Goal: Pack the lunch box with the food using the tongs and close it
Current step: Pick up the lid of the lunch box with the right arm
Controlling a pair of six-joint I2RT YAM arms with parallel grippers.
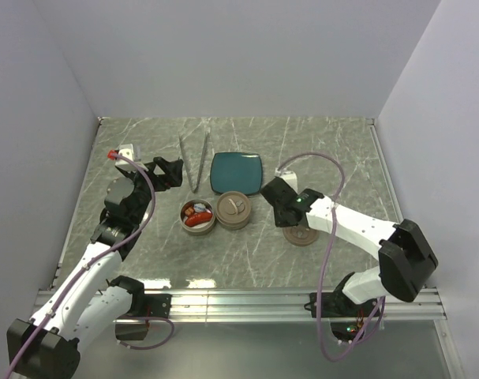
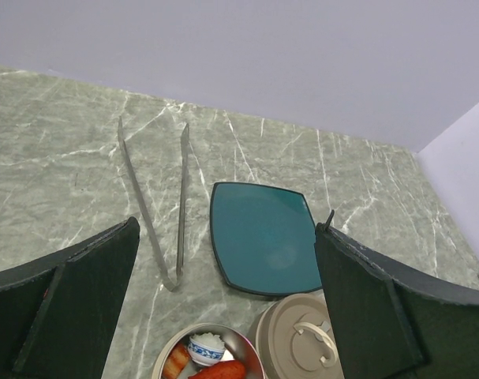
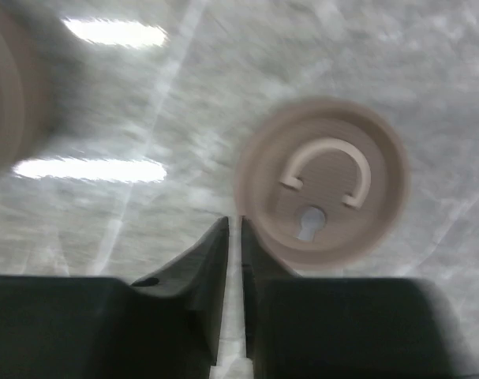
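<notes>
**Lunch box half closed, tongs on table**

Left gripper [image 1: 170, 172]: spread wide, pinching nothing, raised over the marble table [image 1: 334, 150] near the tongs [image 2: 156, 205]. Tongs flat on the table, just beside the teal plate [image 2: 263, 237].

Right gripper [image 3: 233, 223]: almost pressed together, thin slit only, nothing pinched, just beside a loose brown lid [image 3: 322, 181] lying on the table.

Open tin [image 1: 198, 215] holding food [image 2: 211, 359], touching the lidded tin [image 1: 233, 210].

Tongs [image 1: 194, 164] flat near open, filled tin [image 1: 198, 215]
</notes>
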